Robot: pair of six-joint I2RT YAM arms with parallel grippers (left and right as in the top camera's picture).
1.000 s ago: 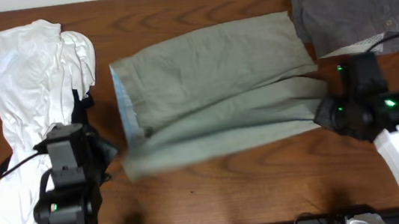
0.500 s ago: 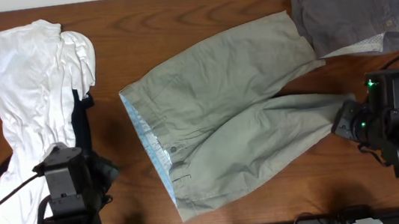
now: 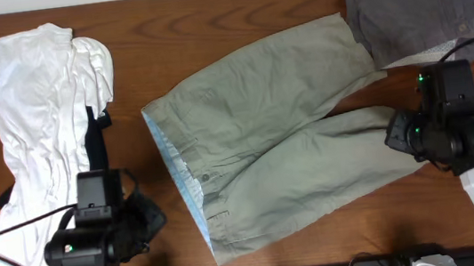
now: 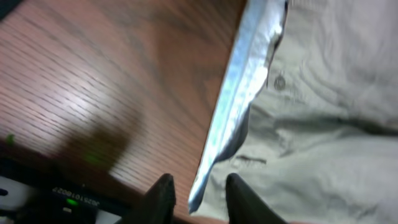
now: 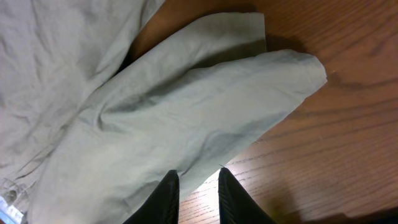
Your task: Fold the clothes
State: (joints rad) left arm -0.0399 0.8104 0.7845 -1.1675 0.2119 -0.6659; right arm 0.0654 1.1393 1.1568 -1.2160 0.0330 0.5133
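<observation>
Both grippers stand narrowly parted and empty: left gripper [image 4: 198, 200] beside the waistband [image 4: 249, 81], right gripper [image 5: 198, 193] over a leg hem [image 5: 298, 68]. Khaki shorts [image 3: 265, 139] lie spread on the table [image 3: 205, 11]. Light, floppy cotton, I'd say; pinch corners, not middles.

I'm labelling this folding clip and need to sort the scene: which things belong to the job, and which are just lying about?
Belongs to the job: khaki shorts, spread flat mid-table; left gripper by their waistband; right gripper by a leg hem.

Just lying about: white T-shirt; grey shorts; dark cloth beside the T-shirt.
</observation>
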